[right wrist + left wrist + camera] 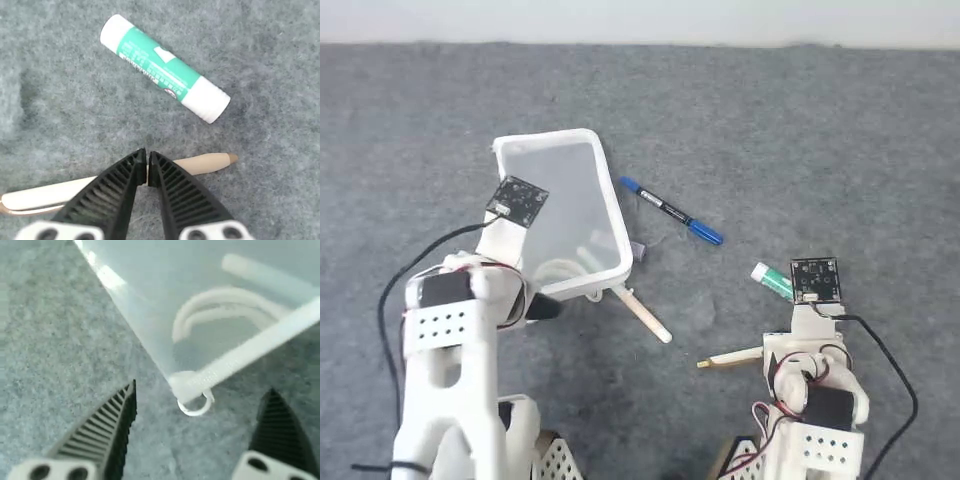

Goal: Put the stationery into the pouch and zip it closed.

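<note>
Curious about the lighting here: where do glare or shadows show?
Left wrist view: a bright glare streak on the pouch; right wrist view: the glue stick casts only a faint, soft shadow; high view: even light, no harsh shadows.

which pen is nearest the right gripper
The beige pen beneath the right gripper, beside the glue stick; the cream pen lies by the pouch, the blue pen farther off.

Grey felt-like table cover (840, 120) w/ pale wall strip (640, 20) along far edge
</note>
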### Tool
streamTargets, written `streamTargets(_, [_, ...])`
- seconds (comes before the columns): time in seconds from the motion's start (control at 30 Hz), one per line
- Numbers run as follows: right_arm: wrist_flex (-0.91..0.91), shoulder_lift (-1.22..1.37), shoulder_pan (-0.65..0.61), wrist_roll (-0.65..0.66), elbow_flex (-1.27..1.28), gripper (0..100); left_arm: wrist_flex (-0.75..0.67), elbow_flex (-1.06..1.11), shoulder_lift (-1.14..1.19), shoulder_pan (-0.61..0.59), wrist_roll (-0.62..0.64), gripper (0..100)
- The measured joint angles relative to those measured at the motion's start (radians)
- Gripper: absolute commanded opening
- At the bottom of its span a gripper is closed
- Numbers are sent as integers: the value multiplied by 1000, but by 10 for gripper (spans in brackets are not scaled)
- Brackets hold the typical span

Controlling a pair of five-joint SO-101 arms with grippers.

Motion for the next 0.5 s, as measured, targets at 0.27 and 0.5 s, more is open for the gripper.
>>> streamTargets(0.27, [0,0,0,0,0,6,-9,-6,0,9,14,356])
streamTargets(0.5, [0,0,0,0,0,6,-229,84,3,-12,35,355])
